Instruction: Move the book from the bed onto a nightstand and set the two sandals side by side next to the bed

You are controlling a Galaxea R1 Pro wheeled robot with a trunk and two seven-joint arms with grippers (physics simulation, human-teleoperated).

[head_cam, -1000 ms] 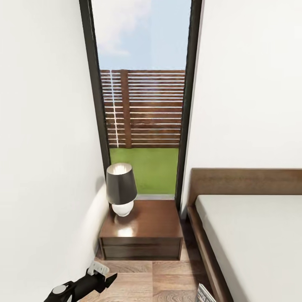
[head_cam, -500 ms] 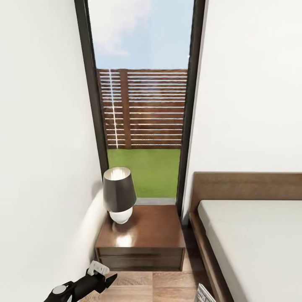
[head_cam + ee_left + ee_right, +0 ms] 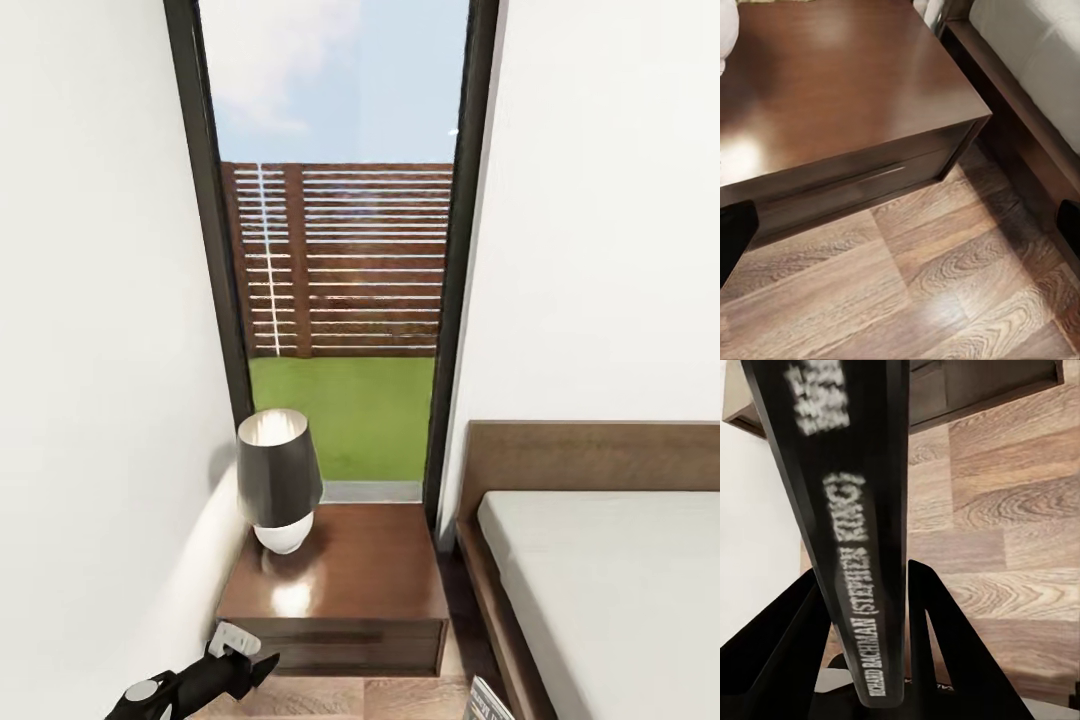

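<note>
While the nightstand (image 3: 335, 590), glossy reddish-brown, is being shown in the head view between a white wall and the bed (image 3: 600, 590), a dark-shaded lamp (image 3: 277, 480) is being carried on its top and the left gripper (image 3: 245, 668) is being held low before it. From the left wrist, its dark fingertips (image 3: 735, 236) are being seen spread wide over the wood floor (image 3: 922, 292). From the right wrist, the book (image 3: 851, 532), black-spined with white lettering, is being clamped between the right gripper (image 3: 870, 607) fingers above the floor.

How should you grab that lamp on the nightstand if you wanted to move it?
Probably by the white round base, coming from the front, the robot's side. The dark shade flares wide above it and looks too broad for the fingers, and the wall and window crowd its other sides.
</note>
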